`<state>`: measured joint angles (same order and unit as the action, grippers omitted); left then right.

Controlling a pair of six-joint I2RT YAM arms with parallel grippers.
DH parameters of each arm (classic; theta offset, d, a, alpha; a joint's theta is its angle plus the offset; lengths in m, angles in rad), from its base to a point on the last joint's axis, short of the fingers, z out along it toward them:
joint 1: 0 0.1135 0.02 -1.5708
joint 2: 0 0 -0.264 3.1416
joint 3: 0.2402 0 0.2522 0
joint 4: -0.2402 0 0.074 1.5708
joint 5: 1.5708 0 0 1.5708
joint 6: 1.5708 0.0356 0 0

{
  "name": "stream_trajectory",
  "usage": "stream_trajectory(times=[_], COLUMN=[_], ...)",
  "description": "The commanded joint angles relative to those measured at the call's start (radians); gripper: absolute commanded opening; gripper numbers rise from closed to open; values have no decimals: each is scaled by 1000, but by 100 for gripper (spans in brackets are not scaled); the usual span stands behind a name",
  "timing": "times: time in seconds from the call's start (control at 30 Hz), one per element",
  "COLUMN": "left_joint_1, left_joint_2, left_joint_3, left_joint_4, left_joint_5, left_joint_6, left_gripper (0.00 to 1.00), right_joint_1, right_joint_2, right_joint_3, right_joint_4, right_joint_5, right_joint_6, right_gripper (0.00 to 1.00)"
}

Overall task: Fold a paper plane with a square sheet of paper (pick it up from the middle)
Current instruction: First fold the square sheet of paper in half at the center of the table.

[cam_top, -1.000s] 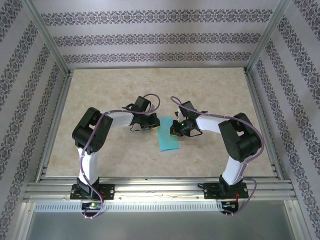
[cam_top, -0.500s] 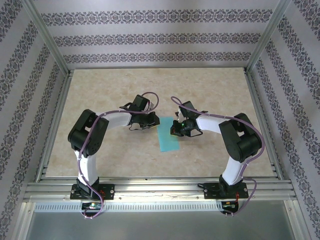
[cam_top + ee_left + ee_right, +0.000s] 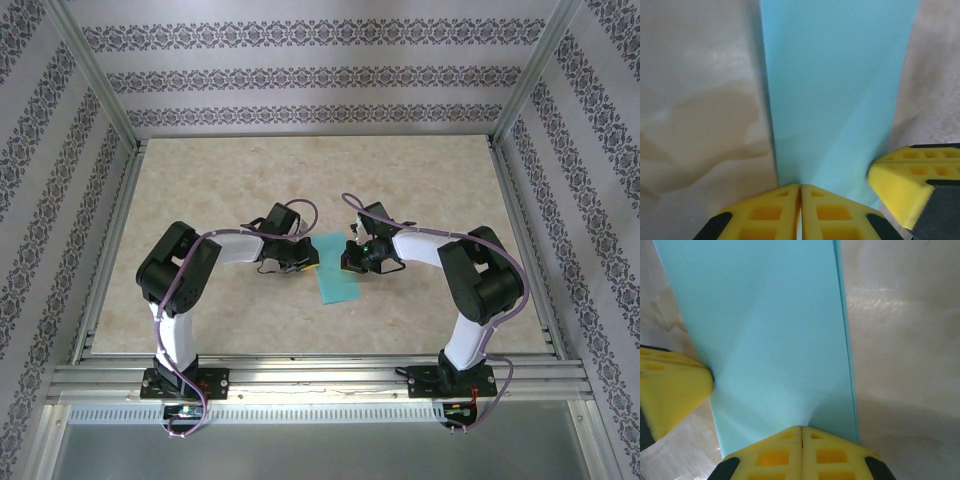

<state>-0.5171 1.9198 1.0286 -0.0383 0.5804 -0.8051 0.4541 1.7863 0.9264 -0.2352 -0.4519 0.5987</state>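
You're easing the left gripper (image 3: pixel 799 189) nearward; the right gripper (image 3: pixel 801 430) is staying pinched shut on the folded turquoise paper strip (image 3: pixel 337 278), probably sharpening its crease.

Aluminium frame (image 3: pixel 320 378) and patterned panels (image 3: pixel 320 75) suggest a lab.

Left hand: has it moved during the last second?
Yes. The left hand has shifted slightly toward the front rail, alongside the square sheet of paper.
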Motion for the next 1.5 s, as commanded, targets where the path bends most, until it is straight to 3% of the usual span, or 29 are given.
stream_trajectory(times=[0.0,0.23,0.53,0.97,1.47], left_joint_1=[-9,-9,-60,-77,-129], left_joint_2=[30,-31,-78,-22,-168], left_joint_3=[-41,1,-12,-135,-172], left_joint_4=[-31,-76,26,2,115], left_joint_5=[-45,-7,62,-51,38], left_joint_6=[12,74,-30,-49,-112], left_gripper=[12,13,14,7,9], right_joint_1=[3,5,5,7,8], right_joint_2=[27,18,19,23,15], right_joint_3=[-30,-37,-41,-46,-44], right_joint_4=[-103,-103,-96,-94,-105], right_joint_5=[84,84,84,84,89], right_joint_6=[-3,-2,5,4,1], right_gripper=[0,0,0,0,0])
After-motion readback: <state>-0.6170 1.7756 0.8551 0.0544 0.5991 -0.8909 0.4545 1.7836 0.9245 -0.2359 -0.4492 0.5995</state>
